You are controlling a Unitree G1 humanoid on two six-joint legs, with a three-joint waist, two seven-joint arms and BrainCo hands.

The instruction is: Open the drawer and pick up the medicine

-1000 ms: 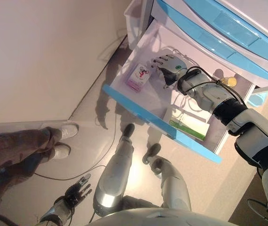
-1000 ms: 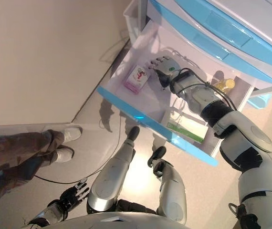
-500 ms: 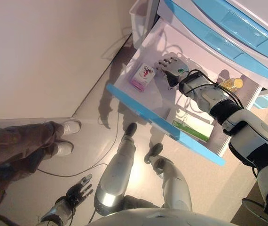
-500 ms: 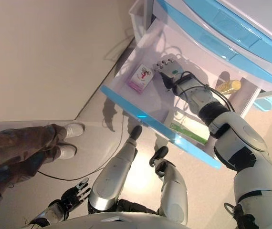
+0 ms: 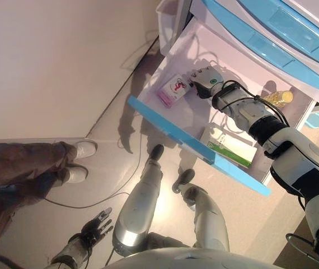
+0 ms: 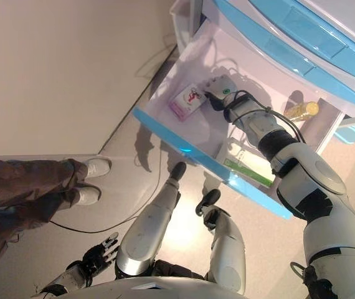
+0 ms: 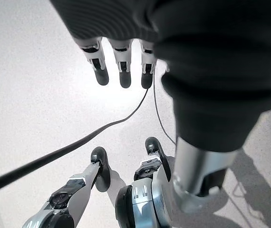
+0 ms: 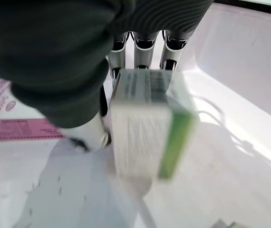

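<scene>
Open drawer (image 5: 165, 120): right hand (image 5: 206, 83) closing near blurred box (image 8: 147, 123).

Right hand (image 6: 222, 94) inside open drawer (image 6: 184, 149) — just beside pink box (image 6: 187, 102); left hand (image 6: 96, 255) low.

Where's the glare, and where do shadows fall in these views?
Left eye view: bright glare on the floor, and dark shadows on it left of the open drawer. Right wrist view: the right hand, closing near the white-and-green box, throws a soft grey shadow onto the drawer bottom. Left wrist view: the floor is washed bright beyond the idle left hand.
</scene>
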